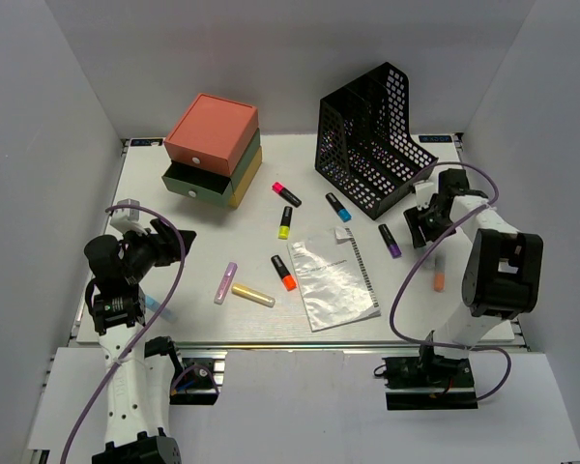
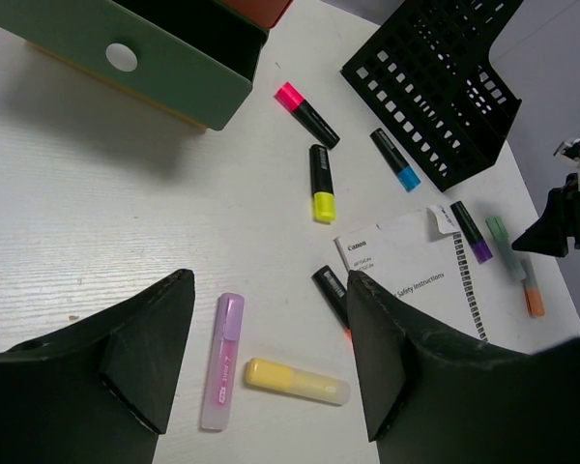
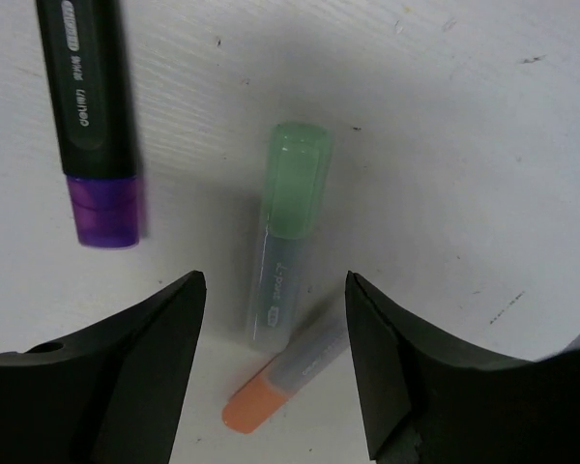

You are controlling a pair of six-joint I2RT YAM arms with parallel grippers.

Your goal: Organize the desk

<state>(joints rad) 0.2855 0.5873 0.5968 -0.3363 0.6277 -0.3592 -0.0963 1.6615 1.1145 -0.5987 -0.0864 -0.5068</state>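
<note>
The white desk holds scattered highlighters. My left gripper is open and empty, held high to the left of a lilac highlighter and a pale yellow one; its jaws stand wide apart. My right gripper is open and empty, low over a green-capped highlighter that lies between its jaws, touching an orange-tipped one. A purple-tipped black highlighter lies to the left.
A stacked pink-green-yellow drawer box with its green drawer pulled out stands at the back left. A black mesh file holder stands at the back right. A booklet and several black highlighters lie mid-desk. A metal rail runs along the near edge.
</note>
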